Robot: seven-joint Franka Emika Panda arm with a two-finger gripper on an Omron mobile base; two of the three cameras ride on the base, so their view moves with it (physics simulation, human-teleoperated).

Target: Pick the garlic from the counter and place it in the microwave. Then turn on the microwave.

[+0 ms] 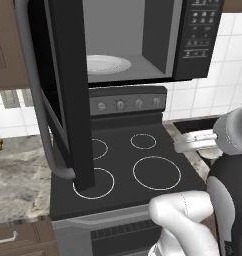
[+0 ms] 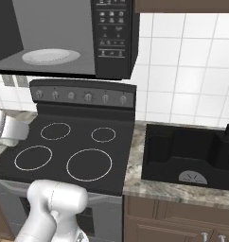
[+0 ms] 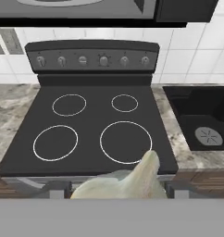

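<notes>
From the left base view, the microwave (image 1: 143, 45) hangs above the stovetop (image 1: 125, 170) with its door (image 1: 68, 95) swung wide open, and a white plate (image 1: 107, 64) lies inside the cavity. The arm's wrist reaches across at the right edge, over the counter (image 1: 18, 180) side of the stove.

From the right base view, the same open cavity shows the plate, with the button panel (image 2: 111, 28) to its right. A black sink (image 2: 187, 156) is set in the counter right of the stove.

In the hand view, the garlic (image 3: 125, 180) sits at the bottom, right between where the fingertips rise, its pointed tip aimed up and to the right, with the stovetop below and beyond it. The gripper (image 3: 118, 190) stands fairly wide, and the bulb appears held between its jaws, though the contact itself is hidden.

The garlic is likely light, firm and lumpy, with papery skin that could slip. Holding it across the fat middle of the bulb, not the tapering tip, seems safest.
</notes>
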